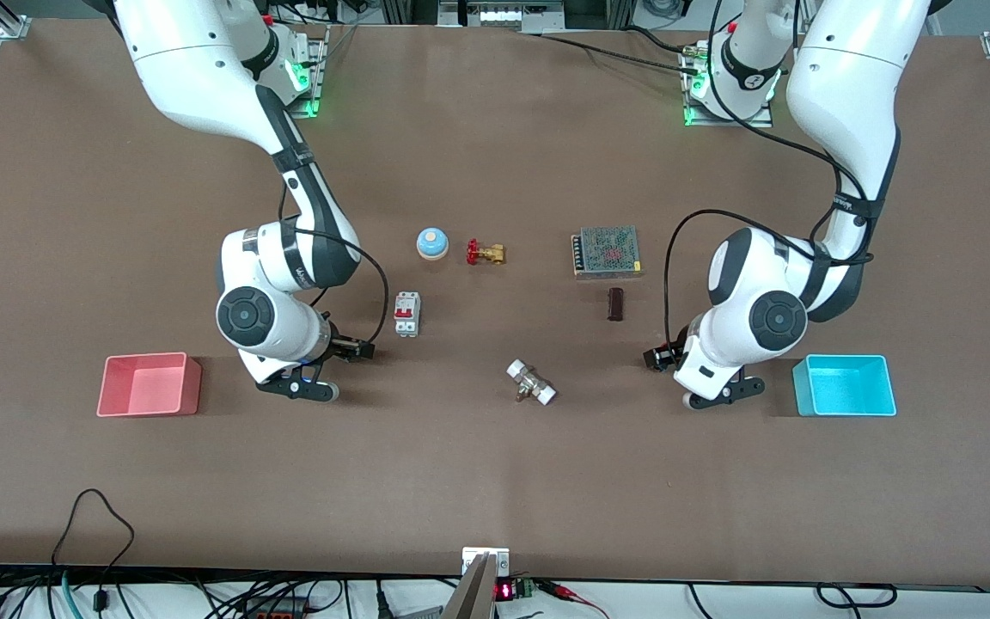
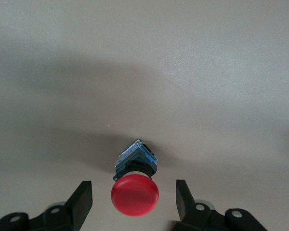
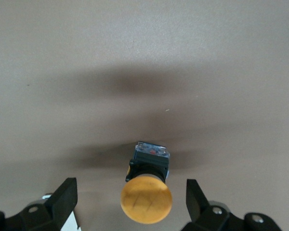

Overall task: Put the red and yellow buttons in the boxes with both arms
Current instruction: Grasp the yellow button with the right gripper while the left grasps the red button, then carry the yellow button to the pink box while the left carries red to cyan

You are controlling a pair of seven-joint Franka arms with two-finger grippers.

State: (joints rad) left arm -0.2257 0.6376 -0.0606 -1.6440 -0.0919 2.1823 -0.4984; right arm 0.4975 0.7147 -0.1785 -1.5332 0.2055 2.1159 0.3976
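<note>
The red button (image 2: 135, 195) shows in the left wrist view, on the brown table, cap toward the camera. My left gripper (image 2: 133, 183) is open, one finger on each side of the cap with a gap on both sides. The yellow button (image 3: 146, 199) shows in the right wrist view, and my right gripper (image 3: 130, 181) is open around it the same way. In the front view both buttons are hidden under the hands. There my left gripper (image 1: 723, 394) is low beside the cyan box (image 1: 845, 385). My right gripper (image 1: 297, 387) is low beside the pink box (image 1: 149, 385).
Between the arms lie a red-and-white breaker (image 1: 407, 314), a blue-and-white bell (image 1: 431, 243), a brass valve (image 1: 485, 253), a grey mesh-topped unit (image 1: 606, 251), a dark block (image 1: 615, 303) and a white-ended fitting (image 1: 531, 383).
</note>
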